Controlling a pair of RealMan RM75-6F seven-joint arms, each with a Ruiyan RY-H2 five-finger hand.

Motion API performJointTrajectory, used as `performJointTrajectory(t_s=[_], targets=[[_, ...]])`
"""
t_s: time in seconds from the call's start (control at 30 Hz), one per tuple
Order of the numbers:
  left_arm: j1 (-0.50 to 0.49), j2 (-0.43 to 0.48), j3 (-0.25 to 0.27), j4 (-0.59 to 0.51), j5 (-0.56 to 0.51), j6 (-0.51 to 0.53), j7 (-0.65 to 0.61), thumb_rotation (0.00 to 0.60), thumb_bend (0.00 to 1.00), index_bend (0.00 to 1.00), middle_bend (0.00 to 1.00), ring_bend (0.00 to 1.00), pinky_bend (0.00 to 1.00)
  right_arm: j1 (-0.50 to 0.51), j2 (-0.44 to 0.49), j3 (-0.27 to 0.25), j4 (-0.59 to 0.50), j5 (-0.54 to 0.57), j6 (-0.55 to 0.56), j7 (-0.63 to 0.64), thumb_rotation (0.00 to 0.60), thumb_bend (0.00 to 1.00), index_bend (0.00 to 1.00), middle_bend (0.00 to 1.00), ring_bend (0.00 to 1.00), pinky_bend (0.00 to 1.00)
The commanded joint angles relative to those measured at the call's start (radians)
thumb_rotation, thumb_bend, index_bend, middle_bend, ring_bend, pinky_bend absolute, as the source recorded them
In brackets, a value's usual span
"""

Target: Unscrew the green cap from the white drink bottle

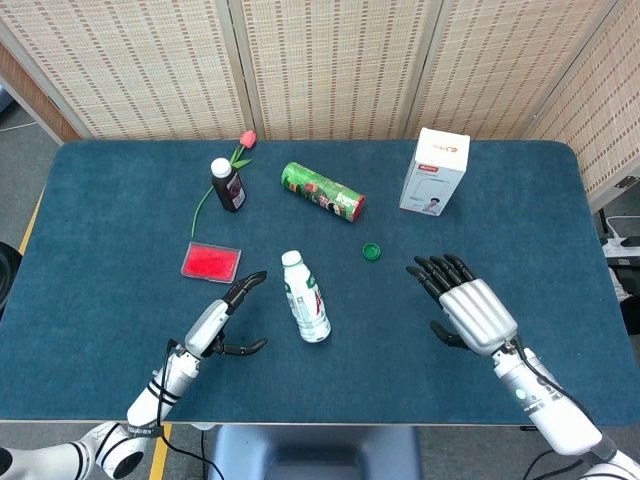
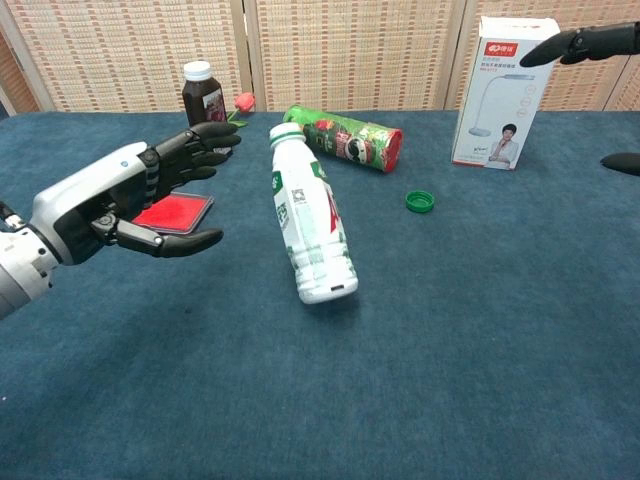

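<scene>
Nearest the robot, the left hand [image 1: 222, 318] hovers above the blue bench [image 1: 100, 260] with fingers spread and nothing in them, its palm turned toward the white drink bottle [image 1: 305, 297], from which it stands clearly apart. The right hand [image 1: 464, 303] is on the opposite side, fingers apart and empty, held over the bench well to the right of the bottle; in the chest view only its dark fingertips [image 2: 583, 42] show at the right edge.

Between the hands, the bottle leans steeply, its uncapped mouth tipped toward the far side and its base low at the near end; whether it lies flat on the bench cannot be told. The green cap [image 1: 371, 251] rests on the bench beyond and to the right of the bottle, separate from it.

Left of the bottle lies a red flat tray [image 1: 211, 262]. Further back are a dark bottle with a white cap [image 1: 228, 185], an artificial red flower [image 1: 240, 147], a green cylindrical can lying on its side [image 1: 322, 190], and an upright white lamp box [image 1: 435, 171].
</scene>
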Motion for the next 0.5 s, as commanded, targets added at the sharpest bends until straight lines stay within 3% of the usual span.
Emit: performJointTrajectory(t_s=[0.03,0.27,0.37,0.5], targets=[[0.03,0.033,0.003,-0.011,-0.01,0.024,0.085,0.6,0.28,0.0,0.0,0.0,0.0,-0.019,-0.004,-0.006,0.007,-0.009,0.027,-0.031,0.6,0.29,0.0,0.0,0.0,0.0],[0.134,0.186,0.112,-0.019,0.062,0.123,0.318,0.6,0.31,0.0,0.0,0.0,0.0,-0.15,-0.066,-0.079,0.084,-0.107,0.184,-0.107,0.6,0.29,0.0,0.0,0.0,0.0],[0.207,0.265,0.153,-0.037,0.078,0.192,0.477,0.6,0.3,0.0,0.0,0.0,0.0,-0.225,-0.122,-0.115,0.158,-0.158,0.267,-0.09,0.6,0.29,0.0,0.0,0.0,0.0],[0.299,0.309,0.174,-0.043,0.071,0.285,0.554,0.6,0.3,0.0,0.0,0.0,0.0,-0.298,-0.199,-0.138,0.271,-0.19,0.34,-0.031,0.6,0.29,0.0,0.0,0.0,0.0]])
